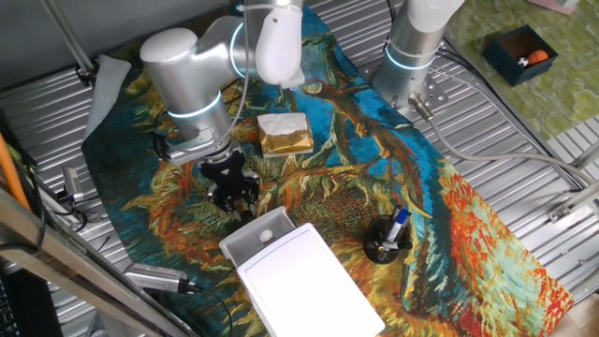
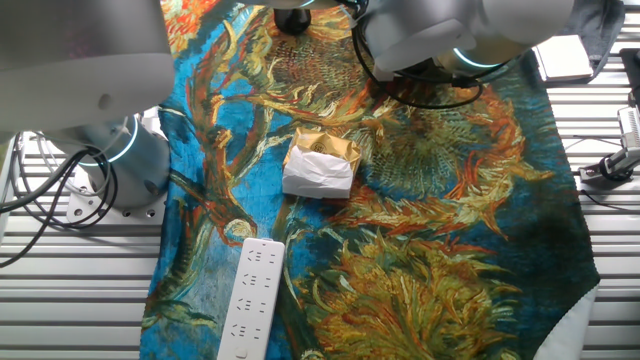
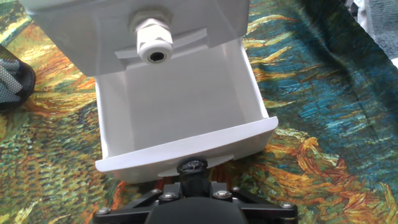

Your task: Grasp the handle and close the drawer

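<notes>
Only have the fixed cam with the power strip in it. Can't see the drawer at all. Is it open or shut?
Observer: Open. The hand view shows the drawer pulled out of the white box, with nothing inside it.
Operator: Gripper on the handle?
Observer: The gripper sits right in front of the drawer's front lip. Its fingers are at the handle, at the bottom of the hand view, but I can't tell whether they are gripping it.
Operator: Where is that relative to the block I can see?
Observer: The drawer opens past one side of the tan-and-white block, and the gripper is at the drawer's front, off to that side.
</notes>
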Action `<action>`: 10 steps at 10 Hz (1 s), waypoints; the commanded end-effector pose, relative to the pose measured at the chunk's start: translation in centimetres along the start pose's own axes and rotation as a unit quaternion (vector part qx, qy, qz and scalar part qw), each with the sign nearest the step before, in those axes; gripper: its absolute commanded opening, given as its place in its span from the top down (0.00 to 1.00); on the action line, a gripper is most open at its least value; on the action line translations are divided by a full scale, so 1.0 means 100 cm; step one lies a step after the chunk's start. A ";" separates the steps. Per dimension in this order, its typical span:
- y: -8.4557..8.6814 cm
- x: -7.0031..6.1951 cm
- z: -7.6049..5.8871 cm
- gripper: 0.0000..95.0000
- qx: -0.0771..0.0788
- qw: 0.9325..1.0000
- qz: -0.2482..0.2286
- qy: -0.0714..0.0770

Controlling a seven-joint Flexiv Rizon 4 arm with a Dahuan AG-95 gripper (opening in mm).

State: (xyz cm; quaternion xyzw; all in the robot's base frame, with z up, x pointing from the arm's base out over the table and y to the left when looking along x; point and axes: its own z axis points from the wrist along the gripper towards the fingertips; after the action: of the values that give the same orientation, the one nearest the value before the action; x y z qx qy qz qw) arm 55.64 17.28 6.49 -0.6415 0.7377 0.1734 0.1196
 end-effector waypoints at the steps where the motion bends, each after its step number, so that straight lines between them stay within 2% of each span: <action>1: 0.000 -0.001 -0.001 1.00 0.000 1.000 0.001 0.000; 10: 0.000 -0.004 0.001 1.00 0.000 1.000 0.004 -0.001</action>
State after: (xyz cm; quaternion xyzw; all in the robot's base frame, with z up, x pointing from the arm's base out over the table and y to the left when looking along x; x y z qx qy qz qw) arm 55.61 17.69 6.59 -0.6385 0.7402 0.1739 0.1189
